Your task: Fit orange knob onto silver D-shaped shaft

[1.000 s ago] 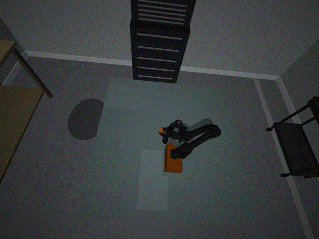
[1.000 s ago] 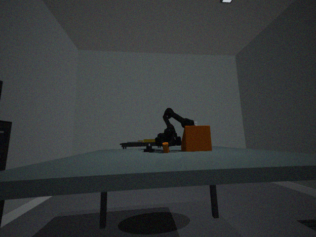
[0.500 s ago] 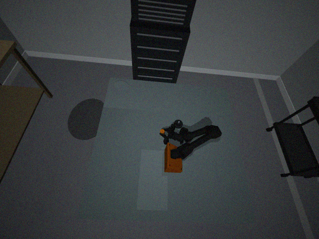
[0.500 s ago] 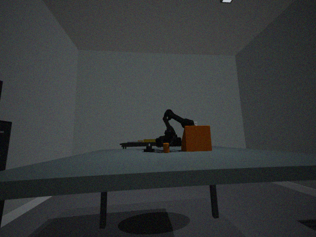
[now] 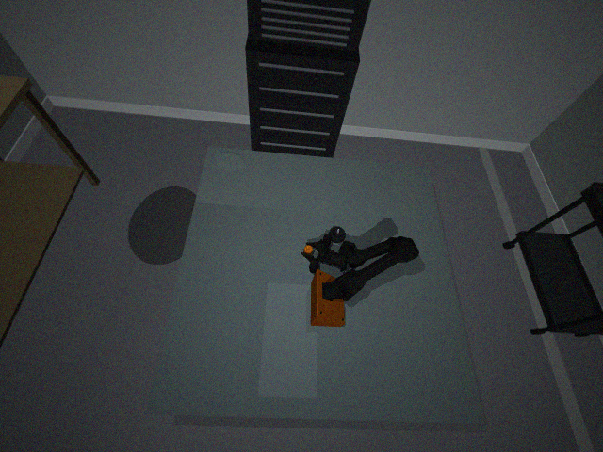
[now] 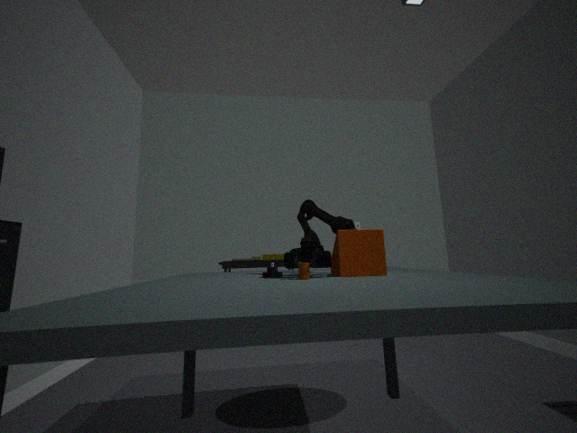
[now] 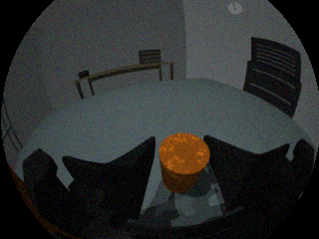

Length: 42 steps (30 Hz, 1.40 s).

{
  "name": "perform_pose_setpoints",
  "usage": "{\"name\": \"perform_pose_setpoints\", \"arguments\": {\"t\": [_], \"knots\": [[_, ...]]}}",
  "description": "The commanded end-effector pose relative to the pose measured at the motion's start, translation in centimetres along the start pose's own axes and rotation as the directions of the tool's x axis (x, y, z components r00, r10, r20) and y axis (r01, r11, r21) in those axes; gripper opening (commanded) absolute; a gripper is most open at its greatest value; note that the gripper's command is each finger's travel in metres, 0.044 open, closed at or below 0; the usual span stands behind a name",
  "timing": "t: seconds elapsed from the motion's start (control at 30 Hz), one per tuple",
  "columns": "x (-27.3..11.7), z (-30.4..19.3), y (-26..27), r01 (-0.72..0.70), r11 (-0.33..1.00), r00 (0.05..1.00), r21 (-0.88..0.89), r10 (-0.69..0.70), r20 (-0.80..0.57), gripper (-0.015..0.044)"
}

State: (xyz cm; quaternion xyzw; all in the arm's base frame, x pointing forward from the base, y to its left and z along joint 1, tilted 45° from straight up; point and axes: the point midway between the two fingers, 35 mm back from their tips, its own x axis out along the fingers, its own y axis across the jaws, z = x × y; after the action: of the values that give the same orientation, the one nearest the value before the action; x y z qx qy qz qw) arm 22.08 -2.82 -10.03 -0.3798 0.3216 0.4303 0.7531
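Note:
The orange knob [image 5: 308, 250] [image 6: 304, 271] [image 7: 183, 154] stands upright on the table, its top face plain in the wrist view; its underside and hole are hidden. My gripper [image 5: 306, 249] [image 7: 179, 139] is open, with one finger on each side of the knob and a narrow gap at the left finger. The dark round pedestal [image 5: 334, 238] [image 6: 267, 274] stands on the table a short way from the knob, apart from it. The silver shaft [image 5: 338, 231] [image 6: 271, 264] sticks up from it, bare. Its flat side is too small to make out.
A large orange box [image 5: 328, 316] [image 6: 360, 253] stands close to the knob, with part of the arm over it in the top view. The table's near edge [image 6: 279, 328] runs across the exterior view. A yellow item [image 6: 272, 256] shows behind the pedestal.

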Motion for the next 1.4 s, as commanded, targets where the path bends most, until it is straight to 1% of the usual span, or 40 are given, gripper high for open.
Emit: {"name": "perform_pose_setpoints", "arguments": {"t": [0.0, 0.23, 0.47, 0.67, 0.97, 1.1, 1.17, 1.23, 1.3, 1.37], "knots": [[0.0, 0.0, 0.0, 0.001, 1.000, 1.000, -0.001, -0.001, 0.001, 0.0260], [0.0, 0.0, 0.0, 0.001, 1.000, 1.000, -0.001, -0.001, 0.001, 0.0260], [0.0, 0.0, 0.0, 0.001, 1.000, 1.000, -0.001, -0.001, 0.001, 0.0440], [0.0, 0.1, -0.1, 0.001, 1.000, 1.000, -0.001, -0.001, 0.000, 0.0440], [-2.0, 7.2, -0.3, 0.002, 1.000, 1.000, -0.002, -0.002, 0.001, 0.0440], [-2.1, 7.7, -0.1, -0.007, 1.000, 1.000, 0.008, 0.007, -0.007, 0.0440], [-1.3, 7.4, 0.2, -0.079, 0.994, 0.992, 0.076, 0.086, -0.093, 0.0440], [-0.4, 7.0, 0.9, -0.155, 0.973, 0.954, 0.168, 0.192, -0.231, 0.0440], [0.0, 6.8, 1.4, -0.190, 0.952, 0.886, 0.240, 0.272, -0.377, 0.0440], [0.1, 6.7, 1.7, -0.187, 0.941, 0.791, 0.283, 0.315, -0.524, 0.0440]]}}
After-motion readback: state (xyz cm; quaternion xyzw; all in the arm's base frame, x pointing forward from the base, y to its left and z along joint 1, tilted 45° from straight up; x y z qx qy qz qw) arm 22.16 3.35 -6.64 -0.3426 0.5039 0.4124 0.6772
